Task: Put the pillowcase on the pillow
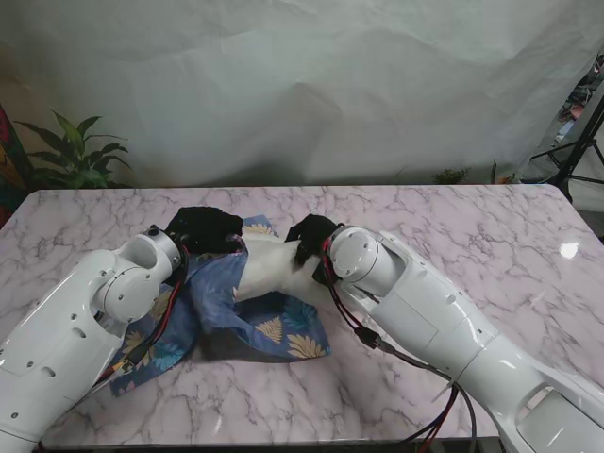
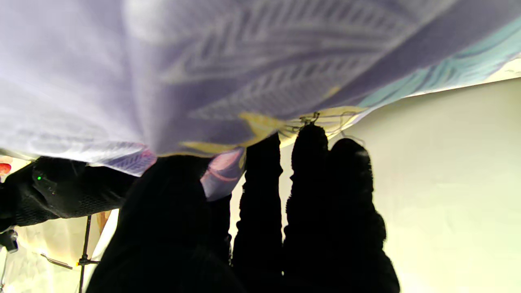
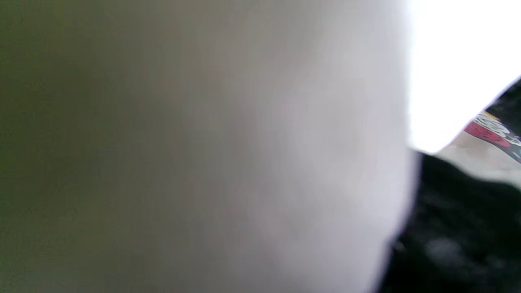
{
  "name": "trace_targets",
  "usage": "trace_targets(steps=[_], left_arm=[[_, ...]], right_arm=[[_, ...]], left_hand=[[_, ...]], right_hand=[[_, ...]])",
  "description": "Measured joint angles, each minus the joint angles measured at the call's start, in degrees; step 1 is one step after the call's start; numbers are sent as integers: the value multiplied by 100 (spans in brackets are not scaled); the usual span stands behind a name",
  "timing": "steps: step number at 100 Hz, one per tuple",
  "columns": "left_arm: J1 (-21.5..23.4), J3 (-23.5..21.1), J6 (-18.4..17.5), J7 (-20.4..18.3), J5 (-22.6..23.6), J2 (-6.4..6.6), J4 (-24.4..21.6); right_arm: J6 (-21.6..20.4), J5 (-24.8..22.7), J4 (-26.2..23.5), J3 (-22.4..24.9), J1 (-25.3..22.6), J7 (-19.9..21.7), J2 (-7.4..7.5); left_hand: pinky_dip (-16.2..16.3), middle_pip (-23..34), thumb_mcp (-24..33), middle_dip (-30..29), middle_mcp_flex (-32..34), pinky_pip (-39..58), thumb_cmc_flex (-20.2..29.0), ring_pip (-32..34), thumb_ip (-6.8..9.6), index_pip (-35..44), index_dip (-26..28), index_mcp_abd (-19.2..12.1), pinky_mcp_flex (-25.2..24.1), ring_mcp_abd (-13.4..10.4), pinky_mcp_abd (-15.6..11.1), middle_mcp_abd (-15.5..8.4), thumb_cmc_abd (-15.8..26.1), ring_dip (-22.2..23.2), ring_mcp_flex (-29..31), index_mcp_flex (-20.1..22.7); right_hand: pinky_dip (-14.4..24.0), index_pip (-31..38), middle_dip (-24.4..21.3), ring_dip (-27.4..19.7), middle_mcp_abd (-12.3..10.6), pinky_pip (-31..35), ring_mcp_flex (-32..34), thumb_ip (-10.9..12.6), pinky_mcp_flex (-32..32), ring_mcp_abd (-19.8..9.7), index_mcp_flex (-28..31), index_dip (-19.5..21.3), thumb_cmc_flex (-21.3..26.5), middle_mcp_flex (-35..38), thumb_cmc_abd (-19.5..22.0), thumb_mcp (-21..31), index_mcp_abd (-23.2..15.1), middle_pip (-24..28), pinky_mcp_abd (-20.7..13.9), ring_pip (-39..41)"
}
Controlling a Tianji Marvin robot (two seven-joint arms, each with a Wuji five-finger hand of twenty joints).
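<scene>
Two black-gloved hands meet over the cloth in the middle of our marble table (image 1: 491,236). On our left, a potted plant (image 1: 75,156) stands past the table's far edge. Our left hand (image 1: 203,229) sits at the far end of the blue leaf-print pillowcase (image 1: 274,326); from the left wrist its fingers (image 2: 309,171) reach up along the hem of the fabric (image 2: 244,73) and the thumb lies against it, so we appear to have the edge pinched, though the exact grip is hard to make out. The pillowcase lies crumpled between our arms, spreading nearer to us and toward the left. The white pillow (image 1: 274,267) pokes out of it on the far side, between the two hands. Our right hand (image 1: 311,236) presses against the pillow's right end; the right wrist view is filled by blurred white pillow (image 3: 244,154), and we cannot tell how far that hand is closed.
</scene>
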Motion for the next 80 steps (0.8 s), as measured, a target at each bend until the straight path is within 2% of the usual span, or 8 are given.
trace_targets(steps=[8, 19, 24, 37, 47, 58, 69, 80], left_arm=[[-37, -25, -132, -66, 19, 18, 37], [-92, -46, -269, -123, 23, 40, 113], [-115, -47, -275, -124, -13, 45, 154], [-141, -18, -270, -96, -263, 53, 230], [-178, 77, -351, 2, -384, 59, 312], [-208, 216, -385, 110, -833, 55, 403], [-215, 307, -450, 138, -1006, 26, 459], [-206, 373, -520, 155, -1220, 7, 490]], right_arm=[[-56, 74, -36, 59, -47, 21, 11], [-148, 121, -224, 175, -151, 179, 89], [-232, 147, -319, 220, -192, 314, 145], [-582, 244, -346, 257, -212, 439, 227], [-1074, 248, -164, 182, -146, 440, 236], [-1477, 288, 213, 18, -9, 244, 162], [-1524, 386, 488, -38, 58, -51, 11], [-1588, 708, 686, -68, 114, -111, -127]], left_hand=[[-65, -335, 326, 165, 18, -89, -2, -37, -86, -91, -69, 9, -14, 0, -4, 0, -156, -57, -21, 0], [-67, -621, 463, 340, 117, -104, -2, -69, -146, -137, -138, 13, -15, 0, -7, 0, -242, -63, -22, 0], [-67, -626, 468, 345, 117, -104, -2, -70, -147, -155, -141, 13, -16, 0, -8, 0, -242, -64, -22, 0], [-67, -627, 536, 433, 117, -104, -2, -70, -149, -190, -199, 13, -16, 0, -8, 1, -245, -65, -22, 0], [-67, -625, 603, 439, 117, -104, -2, -70, -149, -193, -203, 13, -16, 0, -8, 4, -303, -64, -22, 0], [-67, -624, 634, 441, 117, -105, 0, -70, -149, -194, -204, 13, -16, 0, -9, 13, -306, -65, -22, 0], [-67, -623, 693, 443, 117, -105, 4, -70, -149, -194, -205, 38, -16, 0, -9, 74, -308, -65, -22, -6], [-67, -623, 769, 445, 165, -105, 13, -70, -149, -194, -205, 52, -16, 0, -9, 83, -371, -16, -22, -2]], right_hand=[[0, -7, 0, 0, 1, 0, 0, -3, 0, 5, -2, -1, 0, 0, 0, 0, 18, 2, 0, 1], [2, -21, 0, 0, 15, 0, 0, -3, 6, 15, -68, -1, 0, 0, 0, 0, 68, 3, 0, 7], [9, -27, 0, 0, 32, 95, 0, -3, 38, 22, -68, -1, -6, 0, 0, 0, 131, 58, 0, 439], [10, -68, 0, 0, 79, 116, 0, -3, 49, 53, -73, -2, -10, 0, 0, 0, 211, 65, 0, 439], [18, -70, 2, 0, 80, 171, 0, -3, 61, 57, -73, -2, -10, 0, 0, 0, 217, 110, 0, 650], [24, -68, 7, 0, 80, 174, 0, -3, 61, 57, -71, -2, -10, 0, 0, 0, 218, 112, 0, 650], [66, 5, 13, 0, 80, 188, 0, -3, 61, 57, -58, -2, -10, 0, 0, 0, 218, 115, 0, 650], [75, 12, 14, 0, 80, 229, 0, -3, 61, 57, -56, 0, -10, 0, 0, 0, 219, 116, 0, 650]])
